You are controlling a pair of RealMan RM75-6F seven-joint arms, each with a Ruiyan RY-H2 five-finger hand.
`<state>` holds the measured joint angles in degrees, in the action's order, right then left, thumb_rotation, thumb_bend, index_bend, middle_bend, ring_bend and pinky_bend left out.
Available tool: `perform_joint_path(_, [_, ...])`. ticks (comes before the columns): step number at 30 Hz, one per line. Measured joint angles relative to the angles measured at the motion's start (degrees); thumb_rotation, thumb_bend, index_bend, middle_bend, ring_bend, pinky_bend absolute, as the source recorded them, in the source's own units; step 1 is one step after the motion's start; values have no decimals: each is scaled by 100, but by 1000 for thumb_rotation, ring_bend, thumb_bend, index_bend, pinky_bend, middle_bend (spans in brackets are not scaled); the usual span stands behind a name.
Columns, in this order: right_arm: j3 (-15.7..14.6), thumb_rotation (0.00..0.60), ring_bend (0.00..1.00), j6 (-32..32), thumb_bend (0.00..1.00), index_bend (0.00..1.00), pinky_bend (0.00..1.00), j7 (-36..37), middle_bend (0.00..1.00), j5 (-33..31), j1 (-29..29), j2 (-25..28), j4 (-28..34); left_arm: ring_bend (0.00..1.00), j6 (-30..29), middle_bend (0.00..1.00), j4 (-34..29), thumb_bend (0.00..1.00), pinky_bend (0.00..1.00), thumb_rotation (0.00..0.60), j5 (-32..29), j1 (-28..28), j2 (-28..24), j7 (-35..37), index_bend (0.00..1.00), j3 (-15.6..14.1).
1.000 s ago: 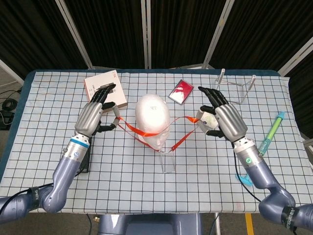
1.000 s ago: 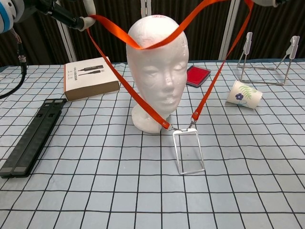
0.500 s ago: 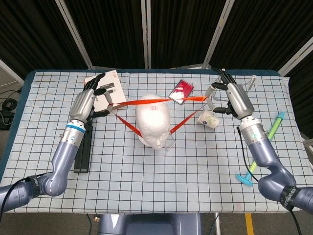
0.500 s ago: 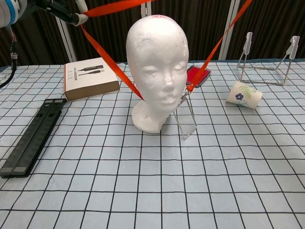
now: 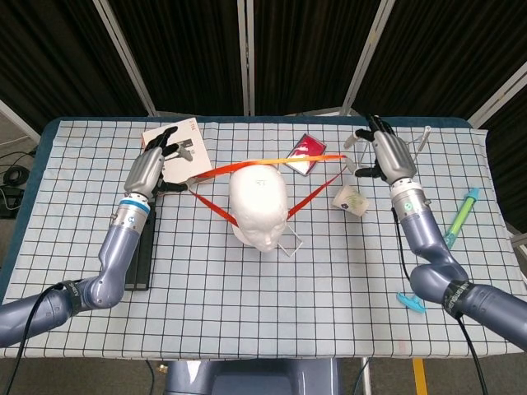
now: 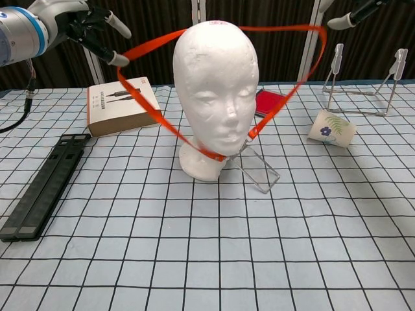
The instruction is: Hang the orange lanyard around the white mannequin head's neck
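near the middle of the bench the white mannequin head is standing upright, and the orange lanyard is ringing it: the back run is passing behind the crown at about forehead height, the front runs are meeting under the chin, where the clear badge holder is leaning against the base. the left hand is holding the strap's left bend on its fingertips, toward the bench's far left corner; the right hand has let go of the right bend toward the far right corner, fingers partly spread.

the risk, as i judge it, is the back run catching on the crown or sliding forward over the face with one hand letting go sooner than the other, leaving the loop draped on the head rather than the neck. a sideways pull could also be tipping the light head.

the chest view is showing the strap's height against the face; the head view is showing both hands whole and the loop's spread.
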<state>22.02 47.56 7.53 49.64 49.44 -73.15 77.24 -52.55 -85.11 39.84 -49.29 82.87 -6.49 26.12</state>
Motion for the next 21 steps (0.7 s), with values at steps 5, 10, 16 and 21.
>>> perform_joint_path(5, [-59,600,0,132,0,0,0,-465,0,-131,145,-305,-431,0,92,0,343,0,0,600,32,-85,105,192,0,17])
perform_joint_path(10, [-85,600,0,281,0,0,0,-601,0,-61,126,-318,-463,0,49,0,381,0,0,600,269,-34,39,358,0,22])
perform_joint_path(16, [-111,600,0,440,236,0,0,-728,0,28,-35,-68,-111,0,-103,0,101,0,0,600,534,194,-267,443,0,-72])
perform_joint_path(21, [-252,600,0,669,806,0,0,-833,0,325,-339,349,370,0,-458,0,-209,0,0,600,877,492,-653,228,0,-337])
